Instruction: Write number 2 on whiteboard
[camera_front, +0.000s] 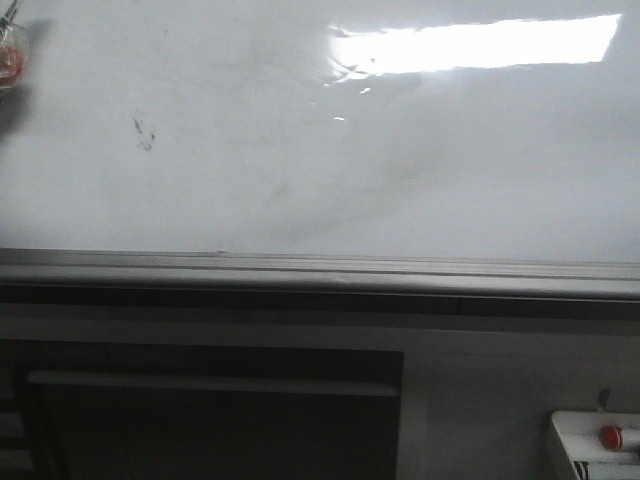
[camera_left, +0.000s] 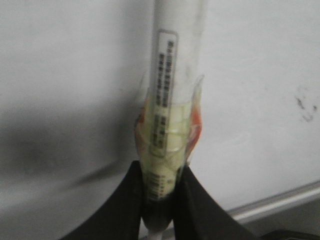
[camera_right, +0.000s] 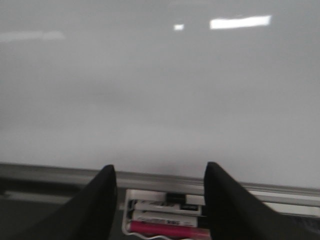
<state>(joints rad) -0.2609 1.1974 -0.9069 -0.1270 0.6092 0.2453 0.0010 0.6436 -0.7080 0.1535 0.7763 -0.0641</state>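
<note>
A: Pinched between the two black fingers of the left claw (camera_left: 160, 197) is a long white marker pen with a printed label and yellowish tape (camera_left: 170, 100). The pen is held tight and pointed at the big shiny white board with the grey metal rail (camera_left: 75, 75).

B: And the right claw (camera_right: 160, 200)?

A: It is held wide open, and nothing is gripped in it. A small white tray of markers, one of them pink (camera_right: 165, 220), is seen under it, just past the rail.

B: Has the small black number 2 been written?

A: Only a few thin dark scratchy marks (camera_front: 145, 133) are seen on the left part of the board. A proper 2 cannot be made out, so the writing is judged to be hardly begun or not finished.

B: What is called for next?

A: The pen must be brought toward the middle, to be met there by the open right claw.
</note>
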